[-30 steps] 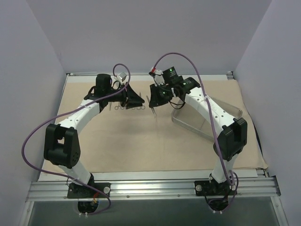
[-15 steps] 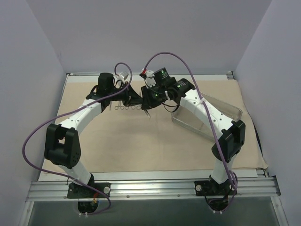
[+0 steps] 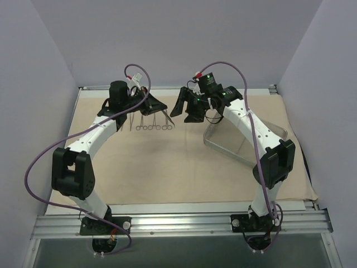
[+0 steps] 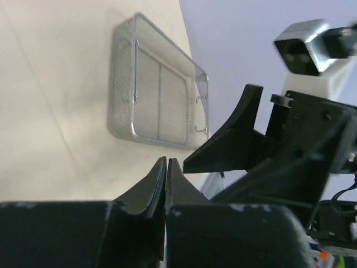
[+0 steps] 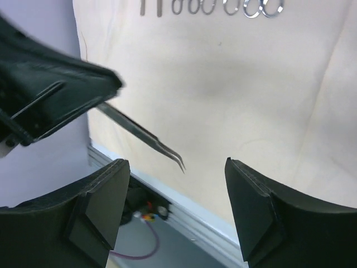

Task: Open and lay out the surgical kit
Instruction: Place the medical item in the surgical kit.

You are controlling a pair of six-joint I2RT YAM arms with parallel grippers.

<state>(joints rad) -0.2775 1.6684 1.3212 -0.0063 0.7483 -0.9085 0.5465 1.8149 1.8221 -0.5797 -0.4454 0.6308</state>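
Nearest the arm bases lies the beige cloth sheet (image 3: 167,167), spread flat over the desk. On its right part rests the rectangular metal mesh basket, which looks empty where the right arm does not hide it. Farther back, a row of slim metal ring-handled instruments (image 3: 150,127) lies side by side on the cloth.

Above and just behind that row the two hands face each other, close but apart. The left hand (image 4: 167,163) is pinched tight, and the right wrist view shows it holding the thin curved-tip metal tweezers (image 5: 139,131) by one end. The long free end slants down and out toward the right hand (image 5: 177,163). That hand is spread wide with nothing in it, its two fingers either side of the tweezers' tip.

The step in hand looks like passing these tweezers from the left hand to the right. To do it well:
- The right hand should line up with the free end first, so that neither finger clips the tip.
- The left hand can then hold the tweezers still while the right hand closes on them.
- It should wait for the right hand's firm grip before letting go, because the tool may otherwise fall.
- A small gap between the two hands avoids a knock.
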